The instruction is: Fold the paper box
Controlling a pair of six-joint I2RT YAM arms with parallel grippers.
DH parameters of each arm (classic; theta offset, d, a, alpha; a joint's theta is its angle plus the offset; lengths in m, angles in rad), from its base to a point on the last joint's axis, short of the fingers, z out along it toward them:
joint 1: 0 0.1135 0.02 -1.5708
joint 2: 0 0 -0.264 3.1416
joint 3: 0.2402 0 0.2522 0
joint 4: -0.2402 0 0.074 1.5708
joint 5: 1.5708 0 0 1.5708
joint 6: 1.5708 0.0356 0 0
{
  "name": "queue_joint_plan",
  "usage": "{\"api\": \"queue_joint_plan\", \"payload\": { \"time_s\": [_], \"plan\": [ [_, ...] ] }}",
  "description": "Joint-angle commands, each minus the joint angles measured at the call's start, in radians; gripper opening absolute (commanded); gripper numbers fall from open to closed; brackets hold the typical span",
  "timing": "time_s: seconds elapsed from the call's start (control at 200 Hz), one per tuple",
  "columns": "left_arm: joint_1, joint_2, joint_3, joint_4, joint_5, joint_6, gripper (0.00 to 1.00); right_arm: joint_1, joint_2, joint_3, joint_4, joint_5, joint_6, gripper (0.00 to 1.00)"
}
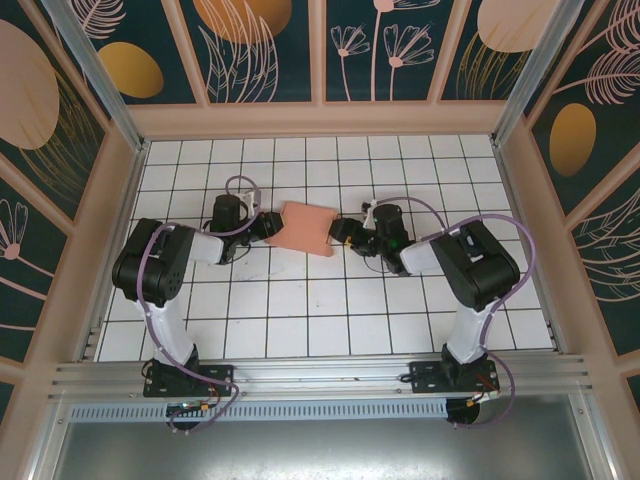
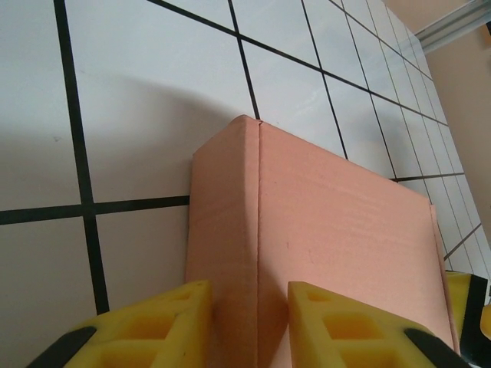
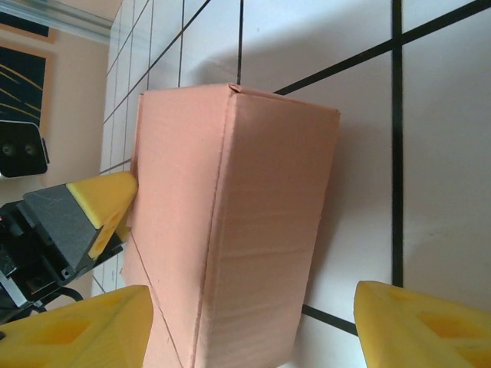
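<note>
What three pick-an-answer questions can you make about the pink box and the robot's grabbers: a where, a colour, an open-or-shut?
1. Where is the paper box?
A) between the left gripper and right gripper
B) on a shelf
C) inside a drawer
2. What colour are the fingers?
A) blue
B) yellow
C) green
3. How do the right gripper's jaws stand?
A) shut tight
B) pinching a flap
C) open wide
Answers:
1 A: the top view shows it on the tiled table, a gripper at each end.
2 B: both wrist views show yellow.
3 C: its fingers sit far apart, with tile showing beside the box.
</note>
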Motion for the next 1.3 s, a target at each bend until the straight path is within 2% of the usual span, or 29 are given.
{"api": "queue_joint_plan", "payload": {
  "time_s": [0.0,0.155,0.666,0.911,1.291],
  "plan": [
    [0.013,0.045,-0.022,-0.021,-0.004,-0.011,0.3,-0.003,0.039,0.038,0.075,-0.062,0.048,0.7],
    [0.039,0.073,-0.043,0.035,0.019,-0.045,0.3,-0.002,0.057,0.057,0.091,-0.075,0.066,0.7],
    [0.066,0.141,-0.032,0.052,0.032,-0.071,0.29,0.014,0.131,0.161,0.05,-0.127,0.081,0.7],
    [0.094,0.167,-0.033,0.052,0.036,-0.077,0.28,0.012,0.05,0.132,-0.042,0.046,0.049,0.7],
    [0.111,0.205,-0.018,0.049,0.058,-0.085,0.28,0.03,0.143,0.213,-0.038,-0.041,0.106,0.8]
  ]
}}
